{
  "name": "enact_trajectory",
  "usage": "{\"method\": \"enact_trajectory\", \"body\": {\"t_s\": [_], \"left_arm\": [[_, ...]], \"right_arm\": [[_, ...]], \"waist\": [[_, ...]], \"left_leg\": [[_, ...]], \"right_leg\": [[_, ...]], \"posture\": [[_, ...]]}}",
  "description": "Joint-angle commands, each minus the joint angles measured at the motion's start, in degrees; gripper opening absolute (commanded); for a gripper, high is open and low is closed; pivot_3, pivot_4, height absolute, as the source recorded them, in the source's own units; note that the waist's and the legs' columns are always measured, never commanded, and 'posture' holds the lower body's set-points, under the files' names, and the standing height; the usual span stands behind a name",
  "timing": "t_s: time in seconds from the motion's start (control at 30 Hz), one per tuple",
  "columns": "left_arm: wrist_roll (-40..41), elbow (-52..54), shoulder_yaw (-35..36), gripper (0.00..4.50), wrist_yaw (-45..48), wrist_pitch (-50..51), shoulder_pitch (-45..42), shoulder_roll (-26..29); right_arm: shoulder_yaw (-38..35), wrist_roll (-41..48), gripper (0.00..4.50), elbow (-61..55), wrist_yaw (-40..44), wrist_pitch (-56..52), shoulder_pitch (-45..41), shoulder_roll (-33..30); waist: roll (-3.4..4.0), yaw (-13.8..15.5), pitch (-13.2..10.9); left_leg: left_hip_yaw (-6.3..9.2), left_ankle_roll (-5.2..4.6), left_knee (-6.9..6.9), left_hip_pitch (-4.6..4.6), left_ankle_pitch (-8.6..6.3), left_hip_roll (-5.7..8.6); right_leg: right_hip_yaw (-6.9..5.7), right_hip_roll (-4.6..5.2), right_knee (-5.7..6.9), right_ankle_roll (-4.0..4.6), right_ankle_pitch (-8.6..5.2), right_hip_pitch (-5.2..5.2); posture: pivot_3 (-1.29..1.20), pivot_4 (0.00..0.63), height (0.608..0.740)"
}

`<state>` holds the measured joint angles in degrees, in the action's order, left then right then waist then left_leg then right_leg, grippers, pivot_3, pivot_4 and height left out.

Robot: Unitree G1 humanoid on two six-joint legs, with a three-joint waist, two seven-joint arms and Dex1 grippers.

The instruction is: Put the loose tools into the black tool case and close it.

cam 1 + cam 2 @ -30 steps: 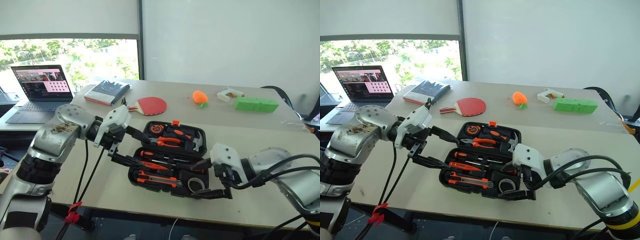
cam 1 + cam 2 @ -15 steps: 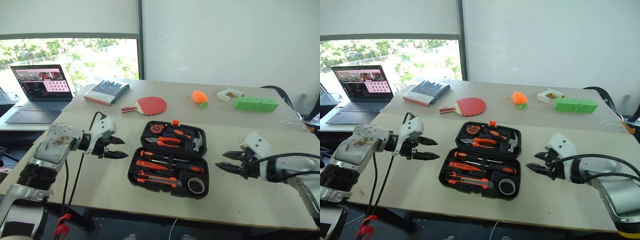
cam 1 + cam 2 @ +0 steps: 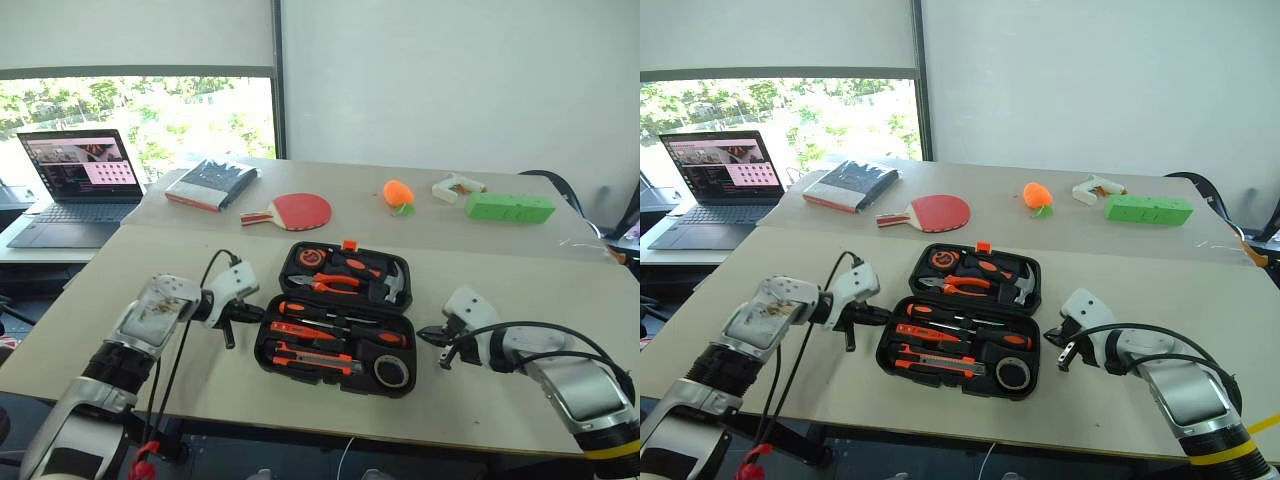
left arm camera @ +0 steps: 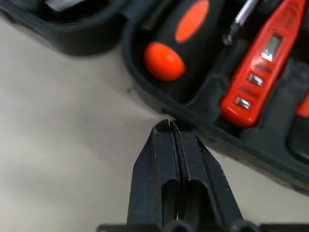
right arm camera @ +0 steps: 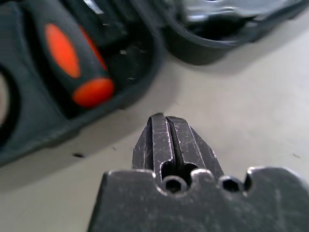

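L gripper clenched, empty, tips just beside the left edge of black tool case. R gripper clenched, empty, near case's right edge. I see case open flat mid-table, screwdrivers, utility knife, tape roll seated in near half.

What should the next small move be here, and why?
Probably slide both shut claws in toward the sides of the open tool case to start lifting the near half shut. The tools look seated in their recesses, the left claw sits at the case's left edge and the right claw just off its right edge, both low by the table.
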<state>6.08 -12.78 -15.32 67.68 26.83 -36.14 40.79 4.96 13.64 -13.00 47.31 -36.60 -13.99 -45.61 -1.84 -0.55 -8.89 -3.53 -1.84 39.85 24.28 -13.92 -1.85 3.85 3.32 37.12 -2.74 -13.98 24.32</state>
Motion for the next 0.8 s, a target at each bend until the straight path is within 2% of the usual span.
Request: {"method": "enact_trajectory", "body": {"t_s": [0.03,0.2,0.43,0.57,0.7,0.73,0.8], "left_arm": [[2.98,6.73,0.46,0.07,3.25,2.29,2.02,0.82],[6.76,14.90,1.81,0.07,6.72,5.70,7.52,3.98],[7.96,19.82,2.90,0.07,6.92,7.61,12.23,6.12],[4.84,16.50,3.42,0.07,4.36,7.10,11.80,7.38],[2.74,6.92,4.98,0.07,0.75,11.13,7.03,8.62],[3.54,4.23,5.95,0.60,0.26,13.38,4.84,8.52],[5.01,0.36,7.00,1.05,-0.28,17.89,0.96,8.28]], "right_arm": [[-0.67,2.36,0.00,-4.83,3.57,1.78,0.90,-0.87],[-0.76,4.79,0.00,-10.19,8.89,2.18,5.36,-3.59],[-1.91,2.86,0.00,-10.32,8.67,3.33,8.36,-4.63],[-2.70,1.58,0.00,-9.16,8.90,3.97,8.86,-6.39],[-3.96,0.07,0.00,-4.48,8.82,3.24,7.12,-8.93],[-4.59,0.35,0.59,-2.81,8.99,2.89,5.96,-9.43],[-5.57,1.56,1.05,-0.32,9.28,1.51,3.51,-9.72]], "waist": [[0.00,0.04,0.00],[0.00,-0.15,0.00],[0.00,-0.17,0.00],[0.00,-0.14,0.00],[0.00,-0.12,0.00],[0.00,-0.14,0.00],[-0.01,-0.19,0.00]], "left_leg": [[0.02,0.00,0.00,0.00,0.00,0.01],[0.15,-0.01,-0.06,-0.01,-0.02,-0.02],[0.21,-0.01,-0.04,-0.10,-0.02,-0.03],[0.18,0.00,-0.03,-0.11,-0.02,-0.02],[0.15,0.01,-0.01,-0.15,-0.01,-0.01],[0.13,0.02,-0.01,-0.19,0.00,-0.01],[0.05,0.04,0.01,-0.22,0.03,-0.01]], "right_leg": [[0.00,0.02,0.00,0.00,0.00,0.00],[0.00,0.02,-0.03,0.00,-0.01,0.01],[0.01,0.02,0.00,0.01,-0.01,-0.05],[0.01,0.02,0.00,0.01,-0.01,-0.05],[0.00,0.01,0.01,0.02,0.00,-0.10],[0.00,0.00,0.01,0.03,0.01,-0.13],[0.01,-0.02,0.01,0.04,0.02,-0.14]], "posture": [[0.00,0.150,0.736],[0.00,0.150,0.736],[0.00,0.150,0.736],[0.00,0.150,0.736],[0.00,0.150,0.736],[0.00,0.150,0.736],[0.00,0.150,0.736]]}}
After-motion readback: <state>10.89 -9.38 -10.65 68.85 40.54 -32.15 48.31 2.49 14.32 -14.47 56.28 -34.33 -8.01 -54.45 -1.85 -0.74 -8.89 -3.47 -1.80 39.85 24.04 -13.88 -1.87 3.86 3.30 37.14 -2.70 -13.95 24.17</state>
